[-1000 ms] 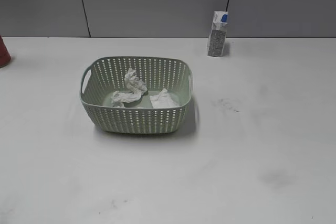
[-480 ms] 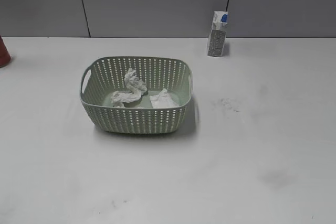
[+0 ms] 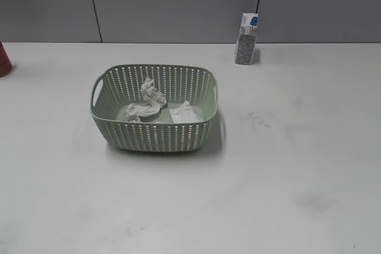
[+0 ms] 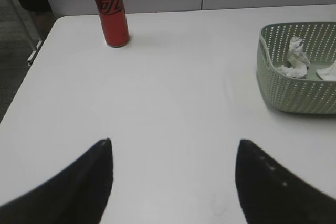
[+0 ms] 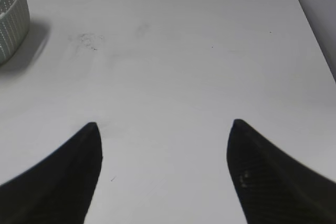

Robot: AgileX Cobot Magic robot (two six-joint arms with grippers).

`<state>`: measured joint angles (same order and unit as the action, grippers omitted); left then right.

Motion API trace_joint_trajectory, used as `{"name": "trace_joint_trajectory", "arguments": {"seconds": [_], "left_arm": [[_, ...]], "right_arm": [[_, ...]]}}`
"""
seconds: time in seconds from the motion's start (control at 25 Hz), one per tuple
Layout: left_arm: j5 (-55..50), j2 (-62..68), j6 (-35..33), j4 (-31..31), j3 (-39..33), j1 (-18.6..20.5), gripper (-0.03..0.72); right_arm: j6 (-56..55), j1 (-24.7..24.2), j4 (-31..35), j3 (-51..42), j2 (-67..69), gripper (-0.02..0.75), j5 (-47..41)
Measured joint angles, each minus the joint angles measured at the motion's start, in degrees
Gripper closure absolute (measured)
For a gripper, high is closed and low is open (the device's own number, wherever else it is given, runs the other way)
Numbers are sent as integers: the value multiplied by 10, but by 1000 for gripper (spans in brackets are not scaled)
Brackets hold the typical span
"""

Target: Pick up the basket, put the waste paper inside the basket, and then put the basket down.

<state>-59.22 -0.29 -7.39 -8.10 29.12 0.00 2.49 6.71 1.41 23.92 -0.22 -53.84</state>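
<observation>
Sage-green plastic basket [image 3: 155,108] sits flat on the white table [image 3: 286,165], left of centre in the exterior view, long side toward the camera, slotted walls, a cut-out handle at each short end. Waste paper [image 3: 149,102] lies inside on the basket floor: a twisted crumpled piece toward the left-middle, partly leaning up, and a flatter white piece just to its right; whether a third piece sits among them cannot be told from this angle. Nothing touches the basket. Neither arm shows in the exterior view. Left wrist view: left gripper [image 4: 173,153] hangs over bare table, its two dark fingers spread wide with nothing between them; the basket [image 4: 296,72] lies well apart at the right edge of that view, paper [image 4: 296,59] visible over its rim. A red drink can [image 4: 111,10] stands upright near the far left corner of the table, well apart from the basket. Right wrist view: right gripper [image 5: 165,135] likewise spread wide and holding nothing, over bare table marked with faint scuffs; a corner of the basket [image 5: 11,17] shows at the upper left. A white-grey carton [image 3: 246,38] with a blue top stands upright at the back of the table near the grey wall, behind and to the right of the basket.
</observation>
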Motion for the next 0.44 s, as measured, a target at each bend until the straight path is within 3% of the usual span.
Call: {"name": "trace_joint_trajectory", "arguments": {"seconds": [0.44], "left_arm": [[0, 0, 0, 0, -1, 0, 139]], "right_arm": [[0, 0, 0, 0, 0, 148, 0]]}}
